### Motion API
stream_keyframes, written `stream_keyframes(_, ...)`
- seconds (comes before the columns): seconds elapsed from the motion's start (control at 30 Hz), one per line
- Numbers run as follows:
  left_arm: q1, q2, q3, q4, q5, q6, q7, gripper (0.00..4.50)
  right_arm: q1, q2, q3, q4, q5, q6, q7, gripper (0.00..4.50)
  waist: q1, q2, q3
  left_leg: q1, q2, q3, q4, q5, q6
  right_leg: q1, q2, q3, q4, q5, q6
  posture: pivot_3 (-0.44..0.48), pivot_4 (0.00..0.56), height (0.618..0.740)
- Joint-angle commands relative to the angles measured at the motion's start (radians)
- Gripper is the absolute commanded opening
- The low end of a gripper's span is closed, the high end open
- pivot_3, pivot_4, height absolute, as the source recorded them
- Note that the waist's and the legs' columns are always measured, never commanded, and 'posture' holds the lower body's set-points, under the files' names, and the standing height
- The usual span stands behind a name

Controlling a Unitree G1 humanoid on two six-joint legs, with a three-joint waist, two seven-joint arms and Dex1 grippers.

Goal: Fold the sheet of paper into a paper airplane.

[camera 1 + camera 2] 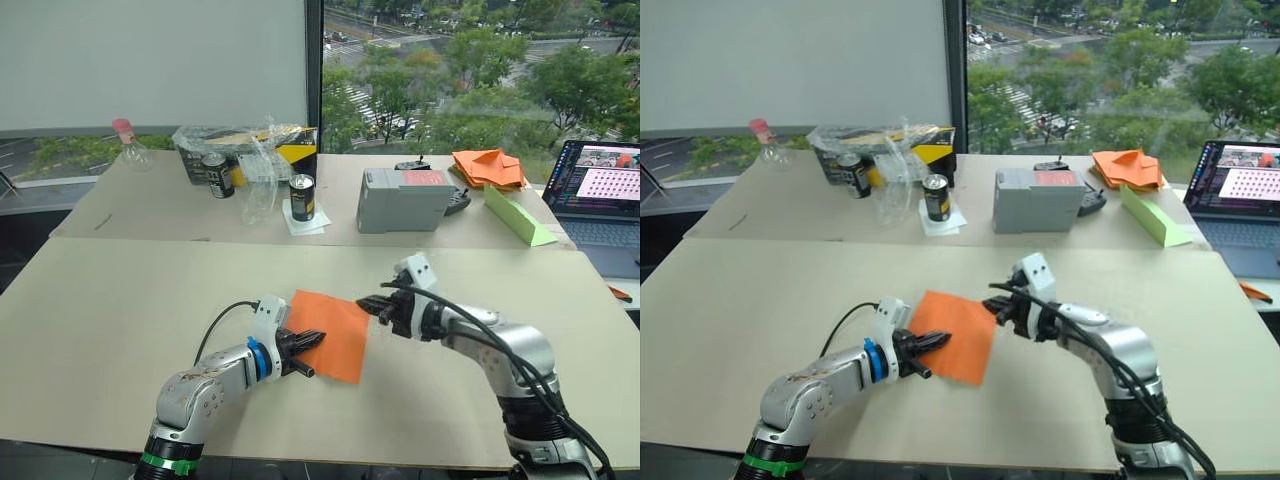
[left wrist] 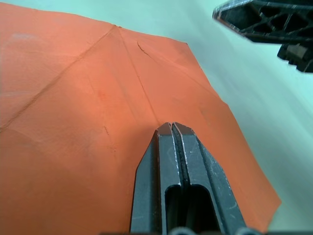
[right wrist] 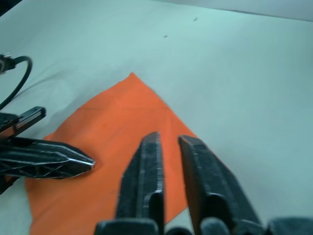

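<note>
With the creased sheet of paper [image 1: 332, 333] lying flat near the table's [image 1: 120, 300] front edge, the left gripper [image 1: 303, 354] rests closed on its left side and the right gripper [image 1: 372, 305], slightly parted and empty, hovers at its far right corner, so folding seems barely started and the next move likely calls for pinching that corner.

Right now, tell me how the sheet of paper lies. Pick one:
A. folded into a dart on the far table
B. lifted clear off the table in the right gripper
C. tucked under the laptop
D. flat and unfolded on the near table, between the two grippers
D. The sheet of paper lies spread flat on the near table, with the left gripper over one edge and the right gripper at the opposite corner.
</note>
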Motion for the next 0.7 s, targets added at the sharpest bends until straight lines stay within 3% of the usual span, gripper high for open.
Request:
stream_keyframes(0.03,-0.004,0.002,0.000,-0.029,-0.011,0.000,-0.010,0.00,-0.014,0.005,-0.041,0.007,0.019,0.029,-0.034,2.25,0.000,0.000,0.000,0.000,0.000,0.000,0.000,0.000,0.000,0.000,0.000,0.000,0.000,0.000,0.000,0.000,0.150,0.740)
stream_keyframes(0.13,-0.007,0.003,-0.001,-0.030,-0.011,-0.002,-0.014,0.00,-0.013,0.005,-0.048,0.019,0.022,0.043,-0.047,3.30,0.000,0.000,0.000,0.000,0.000,0.000,0.000,0.000,0.000,0.000,0.000,0.000,0.000,0.000,0.000,0.000,0.150,0.740)
stream_keyframes(0.7,0.011,0.041,-0.048,-0.021,0.015,-0.015,-0.050,0.00,-0.002,0.007,-0.022,0.014,0.013,0.045,-0.074,3.30,-0.001,0.000,0.000,0.000,0.000,0.000,0.000,0.000,0.000,0.000,0.000,0.000,0.000,0.000,0.000,0.000,0.150,0.740)
